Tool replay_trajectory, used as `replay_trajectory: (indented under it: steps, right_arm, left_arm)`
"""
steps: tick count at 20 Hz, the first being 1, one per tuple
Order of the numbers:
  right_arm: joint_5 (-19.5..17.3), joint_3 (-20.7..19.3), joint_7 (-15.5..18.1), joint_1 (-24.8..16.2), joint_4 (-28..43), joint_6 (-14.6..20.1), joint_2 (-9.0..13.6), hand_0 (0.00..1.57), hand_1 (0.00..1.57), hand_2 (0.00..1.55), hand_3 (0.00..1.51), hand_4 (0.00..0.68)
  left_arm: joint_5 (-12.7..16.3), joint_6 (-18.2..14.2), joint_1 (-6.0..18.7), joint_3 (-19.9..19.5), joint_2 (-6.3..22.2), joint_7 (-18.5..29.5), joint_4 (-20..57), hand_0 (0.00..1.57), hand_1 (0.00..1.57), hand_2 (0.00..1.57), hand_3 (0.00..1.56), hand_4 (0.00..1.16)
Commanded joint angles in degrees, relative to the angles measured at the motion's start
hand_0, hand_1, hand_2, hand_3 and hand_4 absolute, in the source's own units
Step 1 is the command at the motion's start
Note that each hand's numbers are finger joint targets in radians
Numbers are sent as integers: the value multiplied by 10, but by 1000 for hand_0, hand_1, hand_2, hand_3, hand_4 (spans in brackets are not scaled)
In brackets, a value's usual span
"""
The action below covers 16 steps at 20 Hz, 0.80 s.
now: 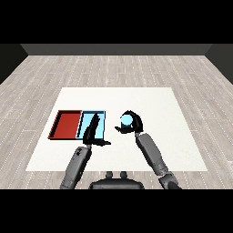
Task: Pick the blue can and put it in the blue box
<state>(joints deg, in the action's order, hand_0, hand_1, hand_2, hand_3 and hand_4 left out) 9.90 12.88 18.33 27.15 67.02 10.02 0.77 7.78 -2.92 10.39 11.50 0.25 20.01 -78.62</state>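
At the table's (150, 102) centre, I see my right hand (133, 125) curled round the blue can (126, 120). At its nine o'clock lies the light blue tray (101, 115), my left hand (92, 132) over it with fingers straight; the red tray (65, 124) touches that tray's nine o'clock side.

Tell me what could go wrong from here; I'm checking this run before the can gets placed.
1. The left robot hand lies with straight fingers over the light blue tray, so it may block the spot where the can should land.
2. The right robot hand curls round the blue can to the right of the tray; the carry must cross toward the left robot hand, so the two might collide.
3. The red tray adjoins the blue one, so overshooting could land the can there.
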Motion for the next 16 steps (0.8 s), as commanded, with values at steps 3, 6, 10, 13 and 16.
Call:
replay_trajectory:
  steps: [3,6,10,13,16]
  right_arm:
    - [7,-49,-3,43,-27,-39,11,1426,1426,1442,1408,669]
    - [-6,8,7,-9,7,-20,-7,1423,1423,1447,1414,661]
    - [-9,25,-39,-21,72,-4,-8,1411,1411,1450,1415,663]
    - [-12,14,-25,1,35,-17,-8,1406,1406,1442,1406,666]
    - [-5,2,-55,36,54,-10,-8,1405,1405,1440,1404,674]
  left_arm:
    - [9,-84,21,81,-2,-21,-7,0,0,0,0,0]
    - [22,-64,76,56,-2,18,104,0,0,0,0,0]
    - [48,-93,99,83,-2,27,144,0,0,0,0,0]
    - [37,-88,60,87,-2,-9,79,0,0,0,0,0]
    - [58,-97,90,102,-2,20,153,0,0,0,0,0]
